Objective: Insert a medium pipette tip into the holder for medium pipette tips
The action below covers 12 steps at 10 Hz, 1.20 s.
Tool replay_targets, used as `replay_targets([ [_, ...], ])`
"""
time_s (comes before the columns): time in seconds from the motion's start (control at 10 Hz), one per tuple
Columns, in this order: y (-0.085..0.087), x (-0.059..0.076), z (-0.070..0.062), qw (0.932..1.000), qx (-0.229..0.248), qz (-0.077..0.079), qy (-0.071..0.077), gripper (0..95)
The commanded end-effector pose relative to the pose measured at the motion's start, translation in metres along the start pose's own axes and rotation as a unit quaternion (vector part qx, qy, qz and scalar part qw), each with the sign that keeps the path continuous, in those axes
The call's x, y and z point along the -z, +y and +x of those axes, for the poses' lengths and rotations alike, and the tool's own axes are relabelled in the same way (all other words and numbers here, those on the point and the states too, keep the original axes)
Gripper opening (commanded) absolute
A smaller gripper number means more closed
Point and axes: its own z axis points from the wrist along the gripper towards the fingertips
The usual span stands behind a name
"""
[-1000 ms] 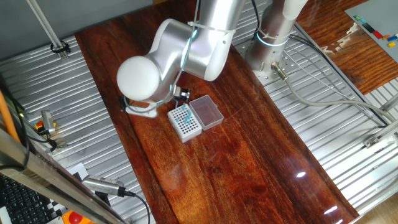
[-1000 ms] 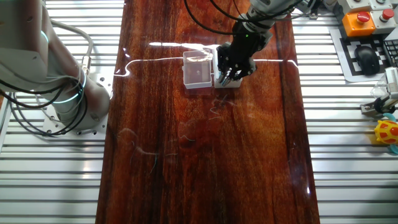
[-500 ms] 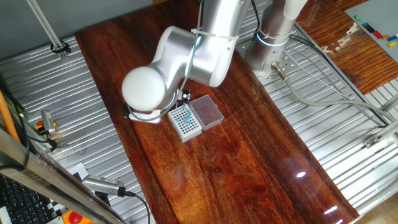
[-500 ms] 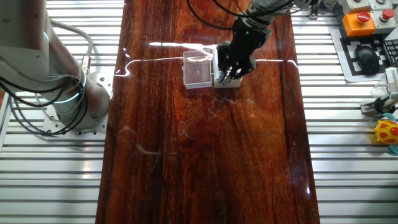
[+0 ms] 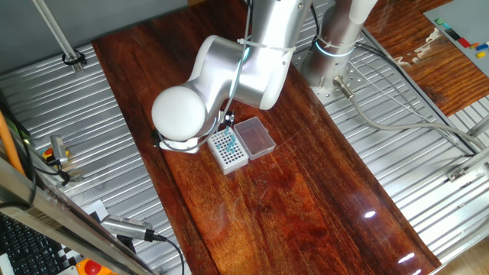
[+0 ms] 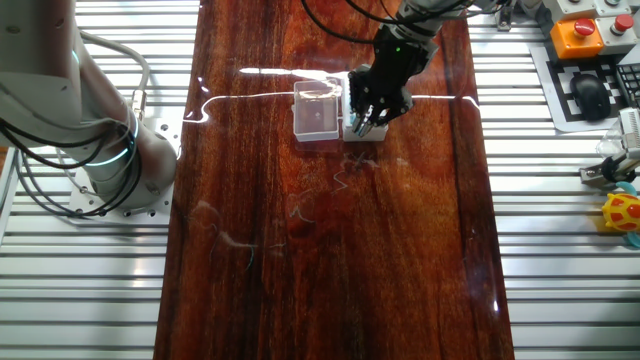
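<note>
The holder for medium pipette tips (image 5: 228, 150) is a small white box with a grid of dark holes, standing on the wooden table. Its clear pinkish lid (image 5: 254, 137) lies open beside it. In the other fixed view the lid (image 6: 318, 116) shows clearly, while the box (image 6: 366, 136) is mostly hidden under my gripper (image 6: 362, 125). The gripper hangs directly over the box with its jaws close together. A thin pale sliver, seemingly the medium pipette tip (image 6: 359, 129), points down from them at the grid. In one fixed view the arm's wrist hides the gripper.
The robot's base (image 6: 110, 150) stands on the ribbed metal surface beside the wooden table (image 6: 330, 260). A keyboard, a mouse and an orange button box (image 6: 582, 30) lie off the table's other side. Cables run along the metal surface (image 5: 397, 122).
The arm's wrist has shifted a little towards the box, and the gripper has stayed in place over the box's top. The box and lid have not moved.
</note>
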Motion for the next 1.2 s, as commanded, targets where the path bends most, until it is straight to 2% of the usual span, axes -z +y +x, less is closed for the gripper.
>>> replay_targets([
  [0.1,-0.0003,0.0003,-0.0003,1.0000,0.003,0.000,0.001,0.0],
  [0.6,-0.0013,0.0009,-0.0007,0.9998,0.014,0.009,0.010,0.0],
  [1.2,-0.0049,0.0031,-0.0027,0.9998,0.016,0.008,0.007,0.0],
])
